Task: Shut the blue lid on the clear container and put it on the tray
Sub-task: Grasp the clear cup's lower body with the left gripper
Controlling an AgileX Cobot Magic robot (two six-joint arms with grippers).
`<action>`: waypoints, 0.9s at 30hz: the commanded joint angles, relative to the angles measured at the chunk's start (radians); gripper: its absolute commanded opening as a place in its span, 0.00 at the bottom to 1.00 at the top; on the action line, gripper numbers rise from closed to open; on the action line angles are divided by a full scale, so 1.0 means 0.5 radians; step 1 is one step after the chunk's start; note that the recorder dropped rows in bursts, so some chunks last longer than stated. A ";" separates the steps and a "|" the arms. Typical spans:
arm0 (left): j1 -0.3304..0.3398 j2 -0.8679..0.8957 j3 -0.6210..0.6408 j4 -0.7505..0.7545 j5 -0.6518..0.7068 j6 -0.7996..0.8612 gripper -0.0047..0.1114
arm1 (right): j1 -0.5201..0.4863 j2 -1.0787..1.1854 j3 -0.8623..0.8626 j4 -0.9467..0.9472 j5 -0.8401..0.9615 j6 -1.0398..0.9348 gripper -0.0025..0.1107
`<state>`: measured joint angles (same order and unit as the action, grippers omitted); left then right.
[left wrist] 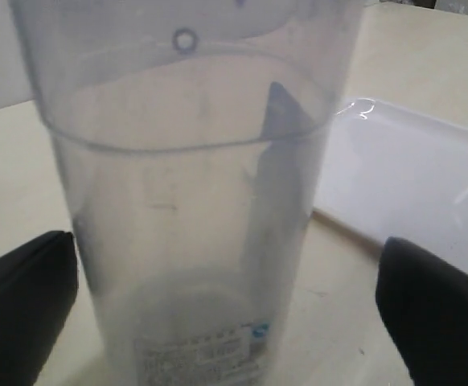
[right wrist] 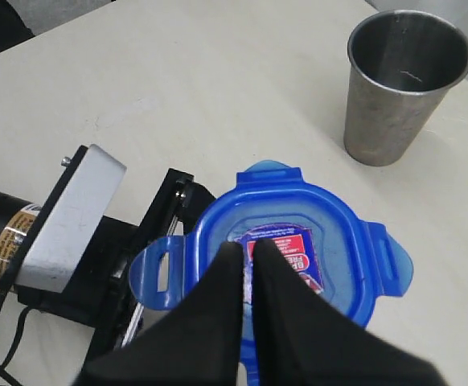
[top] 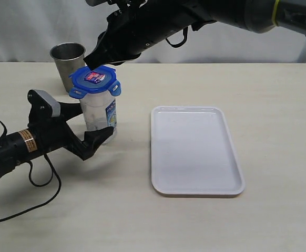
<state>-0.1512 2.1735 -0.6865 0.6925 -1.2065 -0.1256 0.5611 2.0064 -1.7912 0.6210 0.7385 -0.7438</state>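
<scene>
there's a grey steel cup point(top: 67, 62) standing upright toward the back of the pale beige table point(top: 279, 94), open end up (nothing visible inside it in the right wrist view, just bare metal). a white cloth backdrop point(top: 21, 23) hangs behind the table.

Exterior: raised, near side, facing far — whole table point(top: 279, 210).
Left wrist: low, very close to the clear container point(left wrist: 186, 225), facing right toward the tray point(left wrist: 411, 177).
Right wrist: just above the blue lid point(right wrist: 298, 205), looking down (exterior sees both).
</scene>
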 commanded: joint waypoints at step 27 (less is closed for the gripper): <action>-0.090 0.004 -0.213 -0.208 -0.029 -0.010 0.95 | -0.005 -0.022 0.002 -0.156 -0.007 0.154 0.06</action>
<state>-0.1895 2.1735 -0.7879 0.6006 -1.2089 -0.1274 0.5611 2.0064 -1.7912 0.5799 0.7385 -0.7021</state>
